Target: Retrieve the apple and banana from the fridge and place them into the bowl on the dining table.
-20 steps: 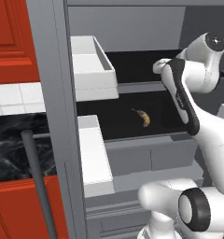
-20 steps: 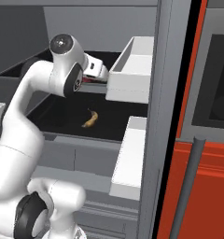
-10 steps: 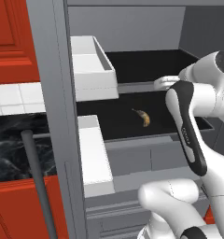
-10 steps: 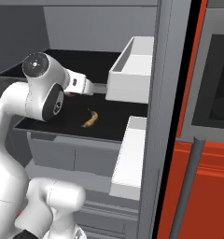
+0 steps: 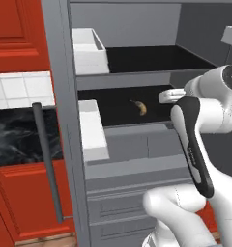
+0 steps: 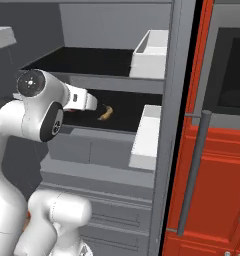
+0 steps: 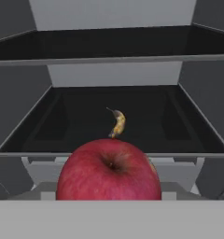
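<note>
A glossy red apple [image 7: 109,170] sits right at the front of the robot's hand [image 6: 81,101], filling the lower middle of the hand view, its stem dimple turned toward the camera. The fingers are hidden behind the fruit, so the grip cannot be confirmed outright; the hand appears clamped across the apple's widest part, with the apple carried just outside the open fridge [image 5: 65,120].

Behind the apple, on the fridge's lower black shelf [image 7: 146,121], lies the banana [image 7: 117,123], small, curved, yellow with brown mottling and dark tips, alone near the middle of that shelf and well back from its front lip. From the base views the same banana [image 5: 141,107] rests behind the hand, between the white door bins [image 6: 146,135] on either side of the fridge.

By the look of it, the apple is light, firm and smooth-skinned: a waxy sphere that could roll or squirt out of 2 narrow fingers unless held square across its middle. The banana should be lighter still and softer, liable to bruise; it is best taken across the thick centre of its curve, fingers crosswise to its length, not at the tapering ends.

The fridge shell is flat matte grey, its shelves glossy black, its bar handle [image 6: 192,175] a dark round rod. Red panelled cabinets [image 6: 217,190] flank the fridge, and a black veined counter [image 5: 16,137] shows to its left.
</note>
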